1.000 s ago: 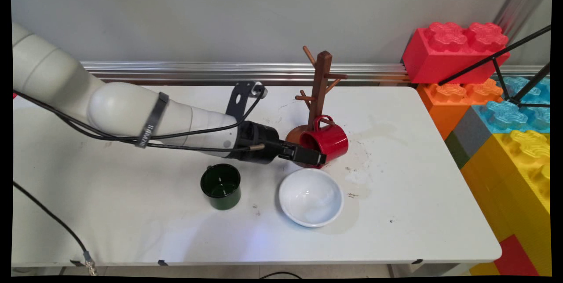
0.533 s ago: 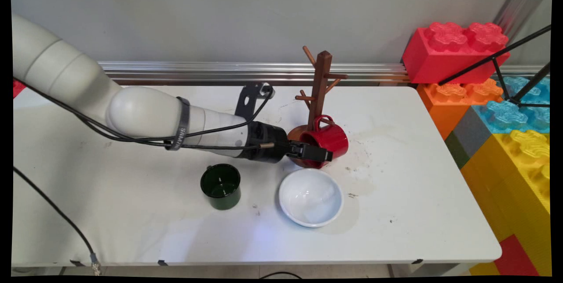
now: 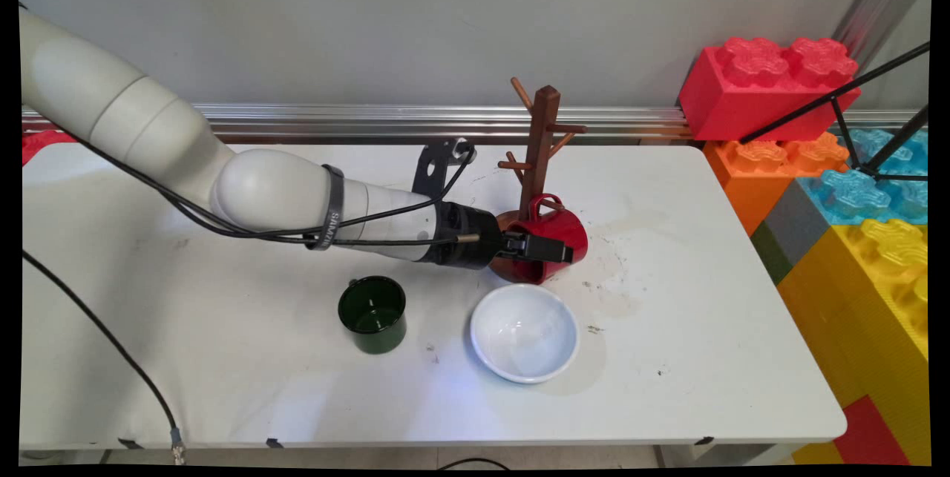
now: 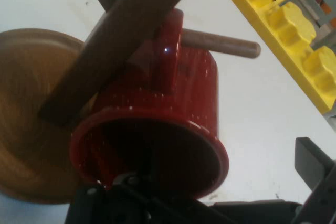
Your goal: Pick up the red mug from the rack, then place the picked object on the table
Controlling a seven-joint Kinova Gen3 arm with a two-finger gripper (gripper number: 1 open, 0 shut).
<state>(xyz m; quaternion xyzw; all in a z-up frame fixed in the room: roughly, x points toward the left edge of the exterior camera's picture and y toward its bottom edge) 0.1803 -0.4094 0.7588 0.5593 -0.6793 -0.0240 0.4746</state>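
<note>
While the red mug (image 3: 553,239) hung by its handle from a peg of the wooden mug tree (image 3: 540,143), the claw (image 3: 551,251) straddled its rim, spread wide; it looked hard, glossy, chippable.

No lettering can be read; the black strap (image 3: 332,208) round the arm bears white marks too small to read.

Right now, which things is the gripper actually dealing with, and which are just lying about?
In play:
- gripper, open at the red mug's mouth
- red mug, hanging by its handle from a peg of the wooden mug tree

Lying about:
- green mug
- white bowl
- toy bricks beside the table
</note>
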